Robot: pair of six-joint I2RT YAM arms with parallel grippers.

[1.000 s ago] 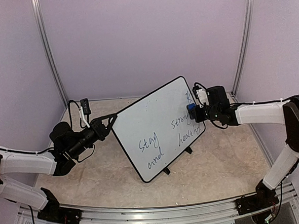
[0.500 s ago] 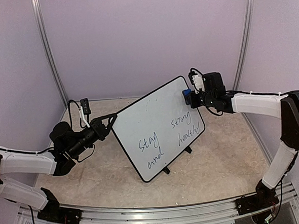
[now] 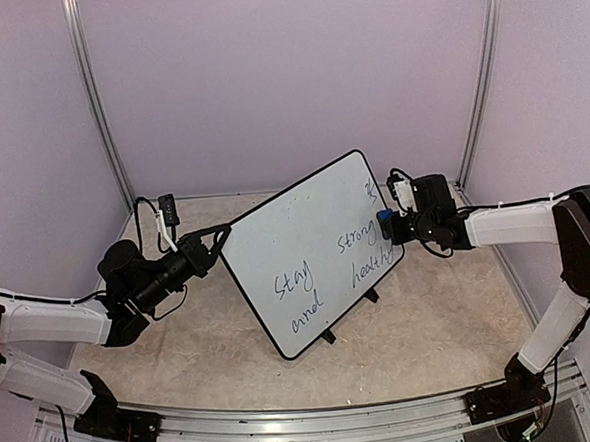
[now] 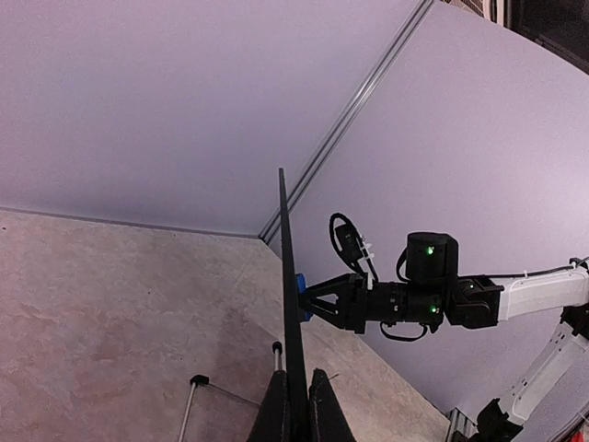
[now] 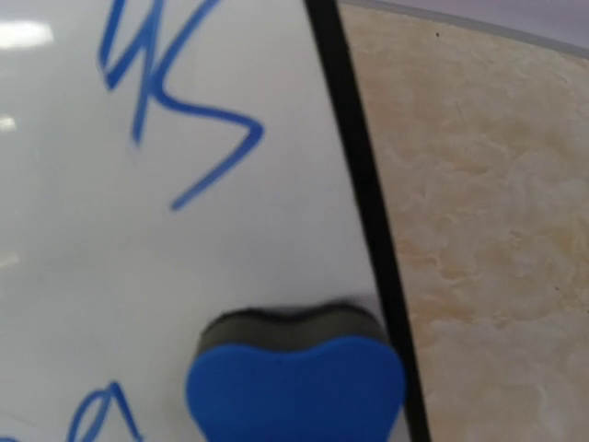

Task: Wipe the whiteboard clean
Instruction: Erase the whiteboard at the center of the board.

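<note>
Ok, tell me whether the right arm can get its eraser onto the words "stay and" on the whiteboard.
Probably yes. The right gripper presses the blue eraser at the right edge of the whiteboard; nothing stands between it and "stay and", and the arm looks well bent.

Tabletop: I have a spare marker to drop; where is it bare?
Bare: the near strip of table between the whiteboard and the arm bases, widest at right. Crowded: the board's side edges, left pincer clamping one, right pincer pressing the eraser.
</note>
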